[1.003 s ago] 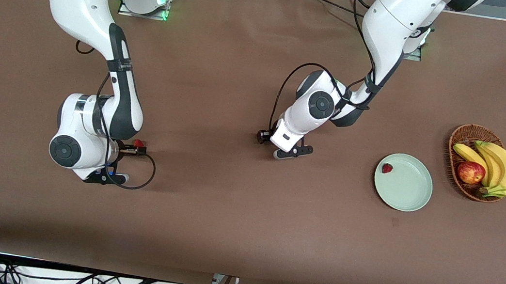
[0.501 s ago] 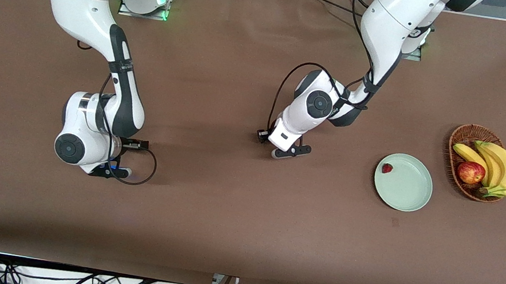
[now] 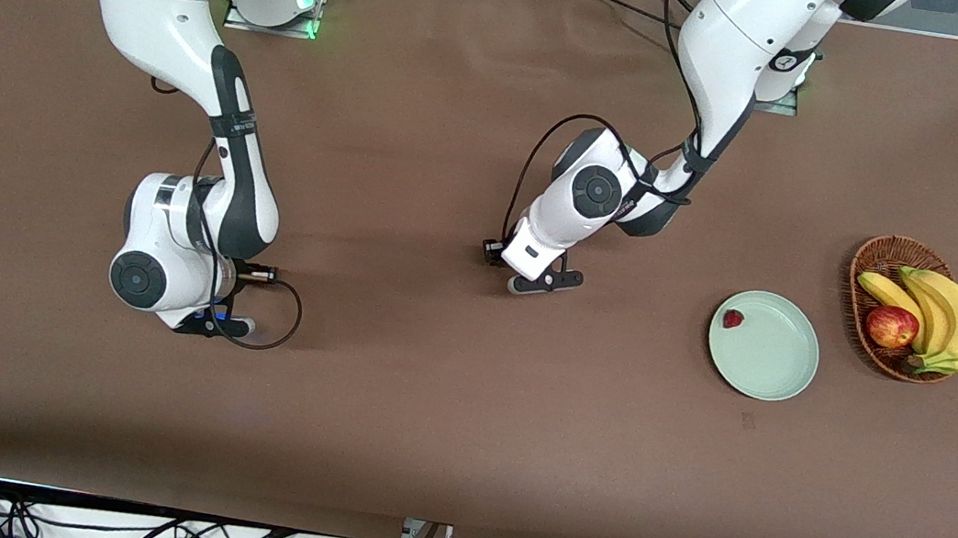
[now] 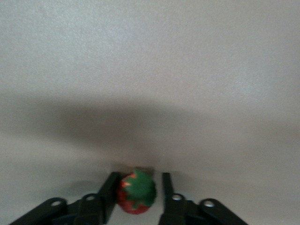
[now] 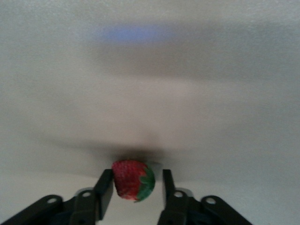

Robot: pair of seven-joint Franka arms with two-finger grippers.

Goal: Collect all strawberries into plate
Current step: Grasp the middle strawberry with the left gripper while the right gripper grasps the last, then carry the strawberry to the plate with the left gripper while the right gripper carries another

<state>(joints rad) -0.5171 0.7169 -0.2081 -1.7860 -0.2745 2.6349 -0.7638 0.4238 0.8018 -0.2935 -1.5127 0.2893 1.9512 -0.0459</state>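
The pale green plate [image 3: 776, 364] lies near the left arm's end of the table, with one strawberry [image 3: 733, 318] in it by the rim. My left gripper [image 3: 540, 283] is low over the middle of the table. In the left wrist view its open fingers [image 4: 140, 178] straddle a strawberry [image 4: 136, 198] with a green cap; the berry touches one finger. My right gripper [image 3: 222, 320] is low over the table toward the right arm's end. Its open fingers [image 5: 136, 174] straddle another strawberry [image 5: 130, 185]. Both of these berries are hidden under the hands in the front view.
A brown wicker basket [image 3: 871, 256] with bananas [image 3: 954, 313] and a red-yellow apple [image 3: 891, 326] stands beside the plate, at the left arm's end of the table. Brown cloth covers the table.
My right gripper has moved over the strawberry that showed beside it, and now hides it. My left gripper has shifted slightly away from the front camera.
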